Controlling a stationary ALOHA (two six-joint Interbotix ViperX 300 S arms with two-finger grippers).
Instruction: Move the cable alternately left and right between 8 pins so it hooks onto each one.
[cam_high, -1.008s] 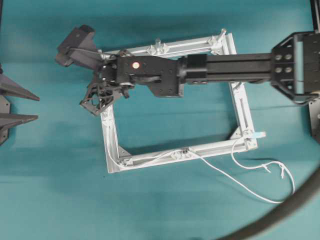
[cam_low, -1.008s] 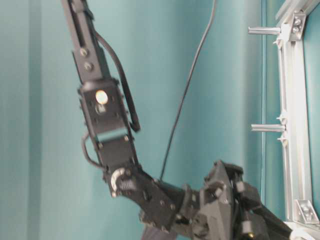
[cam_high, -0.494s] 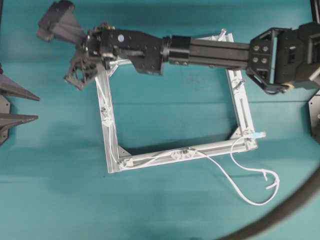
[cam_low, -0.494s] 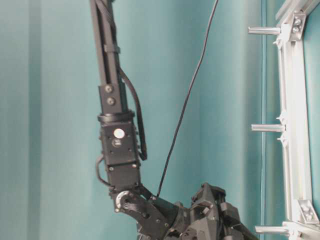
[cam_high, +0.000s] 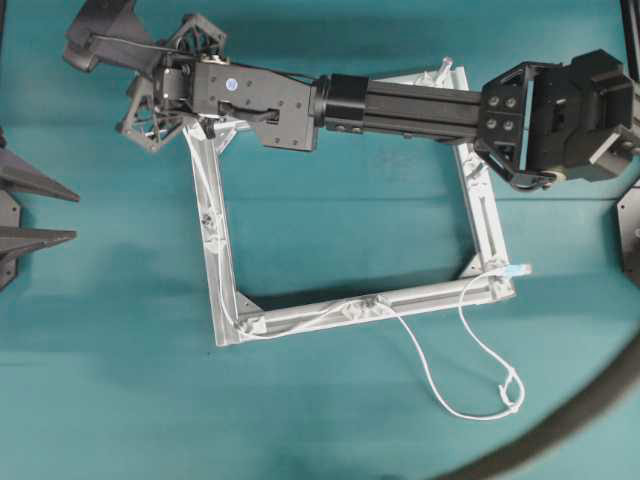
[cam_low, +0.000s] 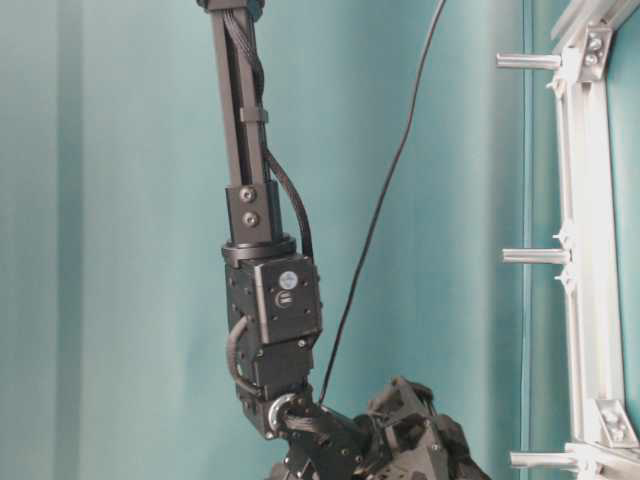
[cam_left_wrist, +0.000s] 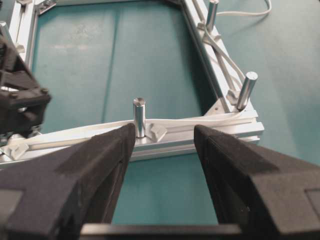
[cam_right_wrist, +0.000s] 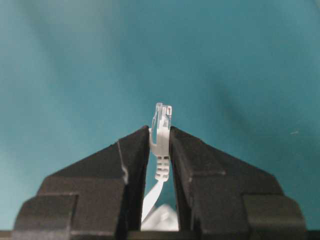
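At the far left edge of the overhead view we see the left gripper (cam_high: 15, 212) as two dark pointed fingers spread wide apart, holding nothing. In its own wrist view those black fingers (cam_left_wrist: 75, 175) frame a short silvery pin (cam_left_wrist: 139, 117) standing on the near bar of the square silver aluminium frame (cam_high: 215, 255), with the long thin white cable (cam_high: 425, 345) lying flat along that bar and passing beside the pin.

Moving right in the overhead view, the right gripper (cam_high: 150, 95) sits at the upper left corner of the frame, at the end of the black right arm (cam_high: 400, 100) that reaches across the top bar from the right edge. In the right wrist view its black fingers (cam_right_wrist: 132, 165) are pressed onto the clear plug at one end of the cable (cam_right_wrist: 160, 145), the plug tip poking up beyond the fingertips over the plain teal table (cam_high: 340, 220).

The cable runs down the frame's left bar, turns at the lower left corner, follows the bottom bar, then leaves it near the middle and loops loosely on the table at the lower right. A small light-blue plug (cam_high: 515, 269) lies at the frame's lower right corner. A thick dark grey hose (cam_high: 570, 420) curves across the lower right.

We cannot read any writing; a small round emblem on the arm in the table-level view is too small to make out.
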